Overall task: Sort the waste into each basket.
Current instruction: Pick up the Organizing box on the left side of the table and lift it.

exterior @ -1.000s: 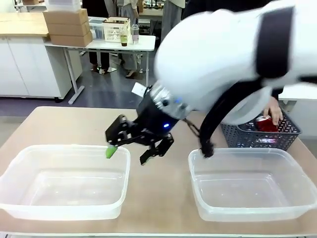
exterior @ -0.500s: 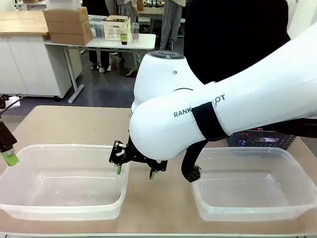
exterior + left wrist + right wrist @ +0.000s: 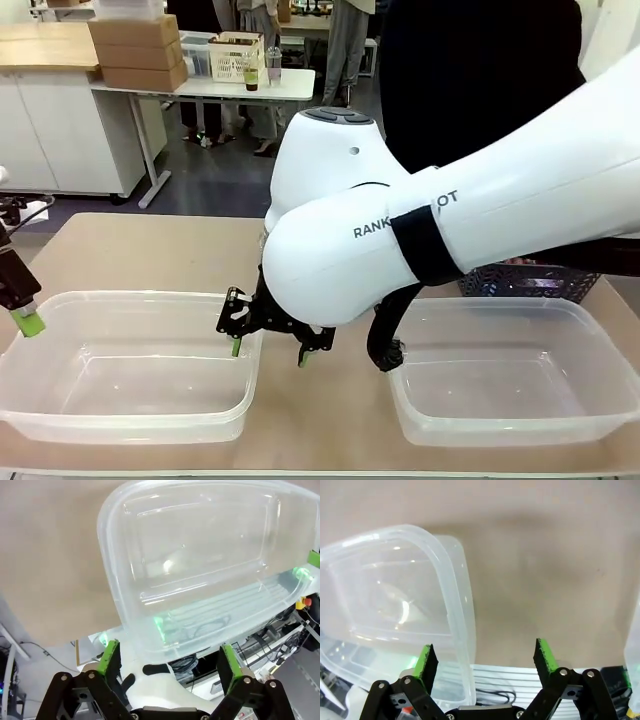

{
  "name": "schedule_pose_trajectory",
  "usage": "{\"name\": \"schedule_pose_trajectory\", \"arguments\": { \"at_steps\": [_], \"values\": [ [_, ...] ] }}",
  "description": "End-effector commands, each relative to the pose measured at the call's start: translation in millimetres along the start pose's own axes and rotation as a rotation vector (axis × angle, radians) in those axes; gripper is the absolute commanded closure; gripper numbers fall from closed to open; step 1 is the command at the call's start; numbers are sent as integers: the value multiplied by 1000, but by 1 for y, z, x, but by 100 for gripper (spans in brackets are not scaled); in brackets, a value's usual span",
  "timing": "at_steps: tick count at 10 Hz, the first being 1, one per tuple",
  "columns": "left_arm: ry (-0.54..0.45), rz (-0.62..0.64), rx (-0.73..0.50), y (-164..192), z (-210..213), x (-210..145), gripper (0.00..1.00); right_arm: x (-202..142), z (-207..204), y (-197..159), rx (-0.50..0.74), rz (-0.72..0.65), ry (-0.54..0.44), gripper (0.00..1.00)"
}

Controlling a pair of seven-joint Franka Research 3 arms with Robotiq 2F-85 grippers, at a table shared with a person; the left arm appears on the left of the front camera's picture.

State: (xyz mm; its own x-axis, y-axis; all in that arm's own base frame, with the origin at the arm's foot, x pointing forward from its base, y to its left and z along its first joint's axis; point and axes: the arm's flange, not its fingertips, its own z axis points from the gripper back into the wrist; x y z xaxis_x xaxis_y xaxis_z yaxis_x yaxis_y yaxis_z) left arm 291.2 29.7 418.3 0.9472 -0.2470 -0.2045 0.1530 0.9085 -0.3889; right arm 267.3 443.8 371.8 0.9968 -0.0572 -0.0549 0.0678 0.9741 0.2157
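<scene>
Your right claw (image 3: pixel 270 348) hangs wide open and empty over the counter (image 3: pixel 150 250), between the left tub (image 3: pixel 130 296) and the right tub (image 3: pixel 500 303). Your left claw (image 3: pixel 167 655) is also fully open, holding nothing.

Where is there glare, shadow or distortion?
Front view: the right arm looms huge near the lens. Left wrist view: glints on the left tub, its rim bowed by the wide lens. Right wrist view: a soft shadow on the table.
</scene>
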Motion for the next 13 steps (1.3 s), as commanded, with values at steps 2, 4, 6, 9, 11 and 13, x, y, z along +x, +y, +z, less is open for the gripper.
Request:
{"name": "schedule_pose_trajectory", "arguments": {
  "at_steps": [2,4,6,9,11,13],
  "values": [
    [26,48,58,21,-59,5,0,13,-9,17,-14,29,41,0],
    [16,58,95,16,-74,10,0,15,-11,26,-60,40,25,0],
    [-18,70,148,10,-86,16,0,16,-9,27,-83,45,33,0],
    [-51,97,211,7,-91,17,57,18,-12,25,-88,56,68,59],
    [-18,126,230,7,-90,15,100,19,-16,25,-79,55,75,100],
    [-5,151,245,8,-90,9,100,19,-17,24,-74,57,82,100]
  ]
}}
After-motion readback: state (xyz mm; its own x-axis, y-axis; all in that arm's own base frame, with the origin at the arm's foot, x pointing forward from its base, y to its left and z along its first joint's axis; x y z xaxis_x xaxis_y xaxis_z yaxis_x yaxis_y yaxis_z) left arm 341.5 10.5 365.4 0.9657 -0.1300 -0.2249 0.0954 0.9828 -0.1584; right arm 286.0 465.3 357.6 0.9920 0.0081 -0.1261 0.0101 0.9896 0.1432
